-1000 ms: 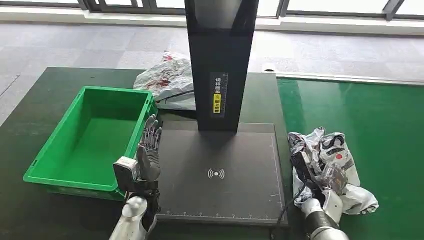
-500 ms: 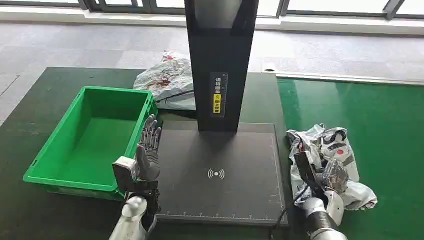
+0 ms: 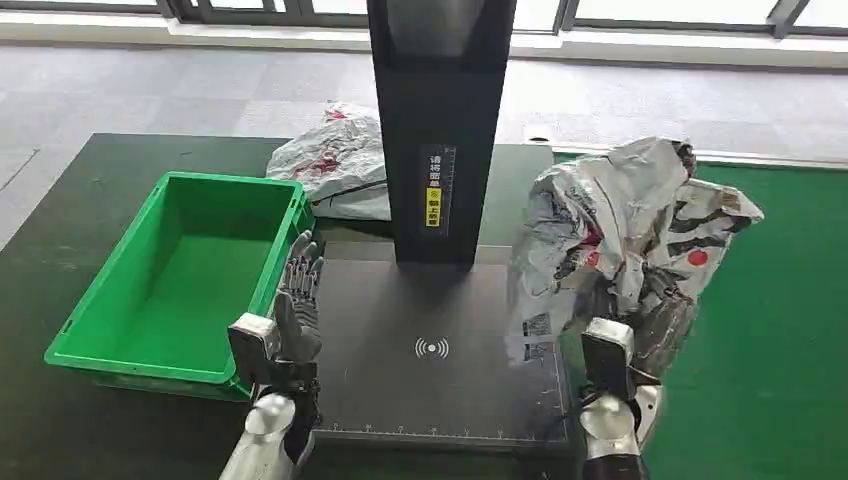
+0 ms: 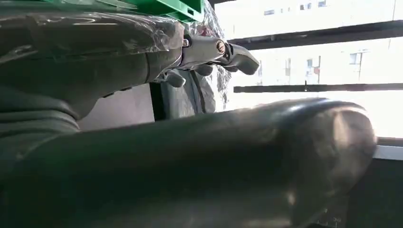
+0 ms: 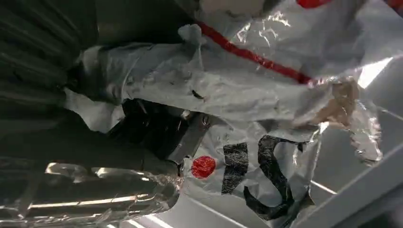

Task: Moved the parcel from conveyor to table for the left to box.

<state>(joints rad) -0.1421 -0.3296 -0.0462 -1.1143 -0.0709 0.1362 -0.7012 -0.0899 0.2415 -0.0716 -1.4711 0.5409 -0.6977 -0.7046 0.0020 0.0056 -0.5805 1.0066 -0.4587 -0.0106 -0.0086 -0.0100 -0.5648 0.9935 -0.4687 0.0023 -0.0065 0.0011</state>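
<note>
At the far left of the desk we had the green box, open and waiting, its long side running away from us. Just beside its near right corner our left hand stood upright with its fingers straight and slightly apart, holding nothing, touching neither the box nor the dark scanner pad next to it. Beyond the box a second crumpled bag lay on the desk, partly behind the black scanner column that rose from the far edge of the pad.

To the right, our right hand was clamped on the parcel, a crinkled silver-and-white plastic bag with black print and a red dot. The right wrist view showed the dark fingers buried in the plastic. The parcel hung in the air, bunched above the hand, over the seam between the pad's right edge and the green conveyor.

We judged that the coming move turned on this: the parcel lay to the right of the pad's centre, and the left hand was well apart from it across the pad's width. The right hand needed to carry it leftward and set it down on the pad within the left hand's reach. The column stood behind that path, and the loose bag could brush it.
</note>
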